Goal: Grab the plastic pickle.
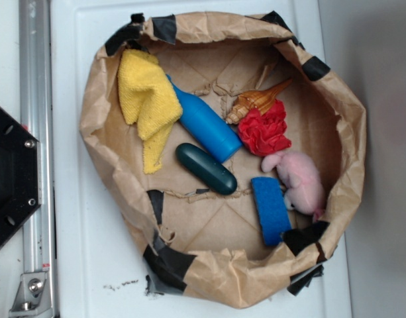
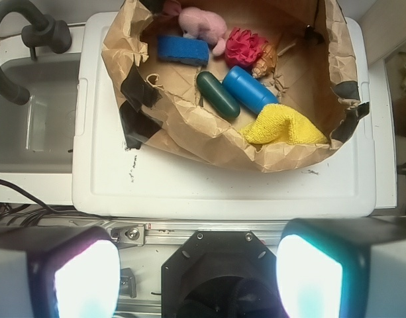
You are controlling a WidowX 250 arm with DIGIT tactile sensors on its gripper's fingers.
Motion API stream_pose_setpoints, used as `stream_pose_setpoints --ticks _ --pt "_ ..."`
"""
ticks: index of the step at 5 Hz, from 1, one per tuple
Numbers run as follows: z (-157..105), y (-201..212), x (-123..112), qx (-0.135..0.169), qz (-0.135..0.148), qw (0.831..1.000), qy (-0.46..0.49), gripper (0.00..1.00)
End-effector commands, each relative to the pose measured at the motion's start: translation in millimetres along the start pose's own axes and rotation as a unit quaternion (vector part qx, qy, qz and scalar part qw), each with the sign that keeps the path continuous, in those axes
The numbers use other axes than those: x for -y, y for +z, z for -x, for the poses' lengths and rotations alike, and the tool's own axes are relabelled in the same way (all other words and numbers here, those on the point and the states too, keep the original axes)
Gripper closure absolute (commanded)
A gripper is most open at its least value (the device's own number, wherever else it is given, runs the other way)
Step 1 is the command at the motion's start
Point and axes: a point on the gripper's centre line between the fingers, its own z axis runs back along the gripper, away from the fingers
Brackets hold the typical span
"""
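The plastic pickle (image 1: 206,168) (image 2: 218,95) is a dark teal-green glossy capsule lying on the floor of a brown paper bag (image 1: 100,99) (image 2: 189,136), right beside a larger bright blue bottle (image 1: 206,124) (image 2: 249,89). My gripper (image 2: 198,278) does not show in the exterior view. In the wrist view it hangs well back from the bag, over the black base plate, with its two fingers (image 2: 83,278) wide apart and nothing between them. The pickle lies unheld.
Also in the bag: a yellow cloth (image 1: 148,99), a seashell (image 1: 255,101), a red ruffled piece (image 1: 265,129), a pink plush toy (image 1: 301,179) and a flat blue sponge (image 1: 270,209). The bag sits on a white surface (image 2: 222,185). A sink (image 2: 30,126) with a black tap is at the left.
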Motion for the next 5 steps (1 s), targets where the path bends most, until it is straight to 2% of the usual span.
stream_pose_setpoints --ticks 1,2,3,4,5 --pt "0 0 0 0.0 0.0 1.0 0.0 0.0" --pt "-43 -19 -9 0.055 -0.032 0.998 -0.028 0.0" --pt "-77 -42 -12 0.091 -0.071 0.991 -0.064 0.0" --pt "-110 -86 -20 0.076 -0.053 0.992 -0.089 0.0" --pt "-128 -134 -29 0.043 -0.028 0.992 -0.113 0.0"
